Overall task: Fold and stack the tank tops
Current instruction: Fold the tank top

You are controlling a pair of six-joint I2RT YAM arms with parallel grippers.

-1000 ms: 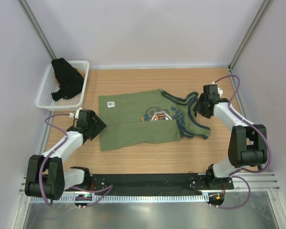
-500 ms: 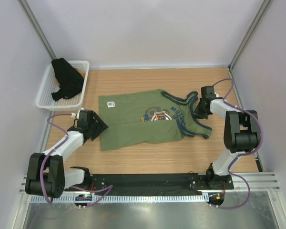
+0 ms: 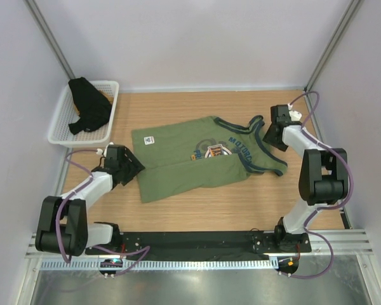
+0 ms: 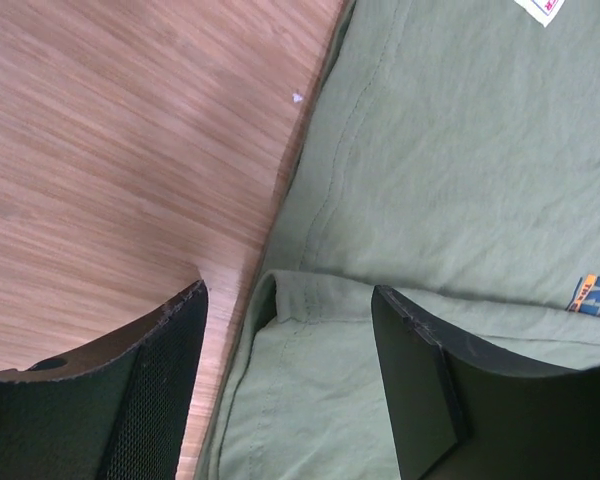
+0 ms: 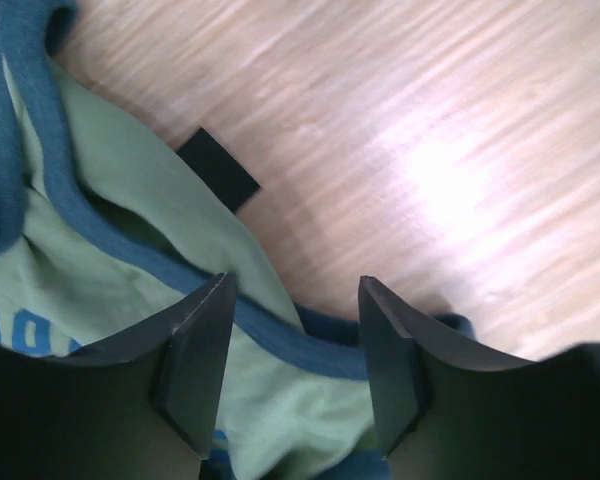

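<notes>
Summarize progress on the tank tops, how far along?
Done: olive green tank top has one long edge folded over. In hand: left pincer open at its hem corner, right pincer open over a navy strap; neither grips. Left: finish folding, then the black tank top in the basket, stacking.

Bare wooden desk (image 3: 203,105) lies open behind and in front of the olive green tank top (image 3: 178,171); the white plastic mesh basket (image 3: 59,121) blocks the far-left corner.

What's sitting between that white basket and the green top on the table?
Nothing. In the top view, only bare wooden table separates the white basket from the green top.
</notes>
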